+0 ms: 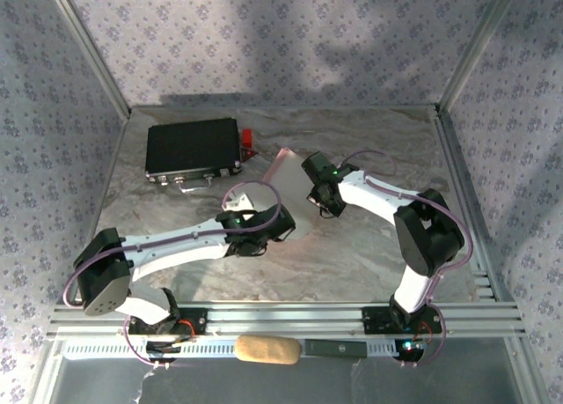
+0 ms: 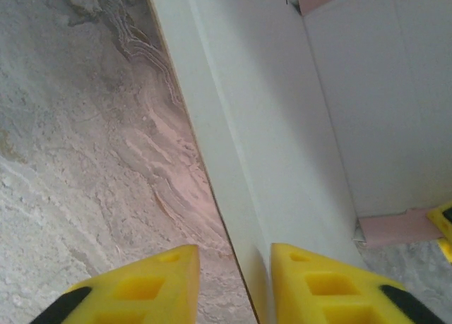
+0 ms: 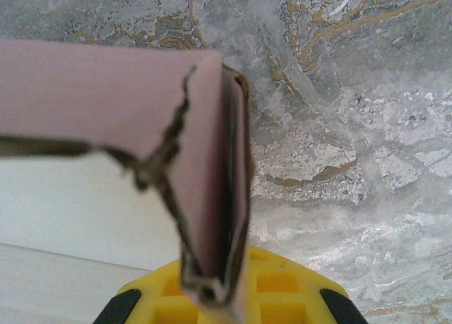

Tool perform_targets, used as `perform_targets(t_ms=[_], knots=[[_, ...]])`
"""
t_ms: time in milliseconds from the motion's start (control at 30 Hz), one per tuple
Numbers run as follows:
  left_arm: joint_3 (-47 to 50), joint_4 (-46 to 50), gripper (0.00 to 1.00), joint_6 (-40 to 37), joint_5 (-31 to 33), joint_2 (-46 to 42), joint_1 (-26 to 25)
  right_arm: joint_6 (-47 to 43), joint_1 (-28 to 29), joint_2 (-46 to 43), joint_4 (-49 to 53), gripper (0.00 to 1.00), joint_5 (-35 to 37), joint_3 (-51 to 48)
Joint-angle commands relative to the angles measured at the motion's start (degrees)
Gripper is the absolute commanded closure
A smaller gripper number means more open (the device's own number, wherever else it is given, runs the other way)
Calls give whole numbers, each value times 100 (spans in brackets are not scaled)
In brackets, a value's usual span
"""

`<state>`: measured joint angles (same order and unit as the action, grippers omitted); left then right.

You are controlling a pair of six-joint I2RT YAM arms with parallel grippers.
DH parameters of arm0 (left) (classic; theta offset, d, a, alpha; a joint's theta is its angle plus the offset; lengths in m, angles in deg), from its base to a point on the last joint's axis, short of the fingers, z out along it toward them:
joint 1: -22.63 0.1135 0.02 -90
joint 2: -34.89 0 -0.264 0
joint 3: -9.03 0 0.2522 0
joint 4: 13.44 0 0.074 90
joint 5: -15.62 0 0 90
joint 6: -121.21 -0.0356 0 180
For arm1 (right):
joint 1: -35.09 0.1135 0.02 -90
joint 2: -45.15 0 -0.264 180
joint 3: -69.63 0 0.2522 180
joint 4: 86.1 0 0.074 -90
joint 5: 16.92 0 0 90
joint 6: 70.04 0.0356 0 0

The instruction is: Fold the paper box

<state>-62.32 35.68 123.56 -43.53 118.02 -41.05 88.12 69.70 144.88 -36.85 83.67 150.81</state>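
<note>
Paper box mostly hidden; right fingers pinch its fold

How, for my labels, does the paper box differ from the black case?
The paper box is pale pink and whitish, the black case dark. The paper box is thin folded cardboard, the black case a thick block. The left gripper and right gripper are at the paper box; the black case lies apart. Both rest on the table.
</note>
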Motion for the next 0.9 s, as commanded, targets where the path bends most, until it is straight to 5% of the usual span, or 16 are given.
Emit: perform_targets(t_ms=[0, 133, 267, 433, 700, 867], knots=[[-214, 100, 78, 136, 45, 242, 67, 150, -22, -119, 185, 100, -66, -142], [-516, 723, 100, 385, 193, 421, 33, 236, -37, -194, 165, 99, -148, -226], [-828, 1190, 100, 368, 601, 399, -63, 356, 22, -539, 342, 51, 47, -247], [-1318, 1802, 100, -61, 846, 448, -118, 368, 106, -1254, 614, 31, 198, -163], [-2117, 2590, 100, -1750, 1180, 560, -118, -141, -92, -2300, 599, 30, 118, -255], [-2175, 2029, 100, -4602, 670, 271, -59, -1749, -419, -2515, -273, 35, -495, -302]])
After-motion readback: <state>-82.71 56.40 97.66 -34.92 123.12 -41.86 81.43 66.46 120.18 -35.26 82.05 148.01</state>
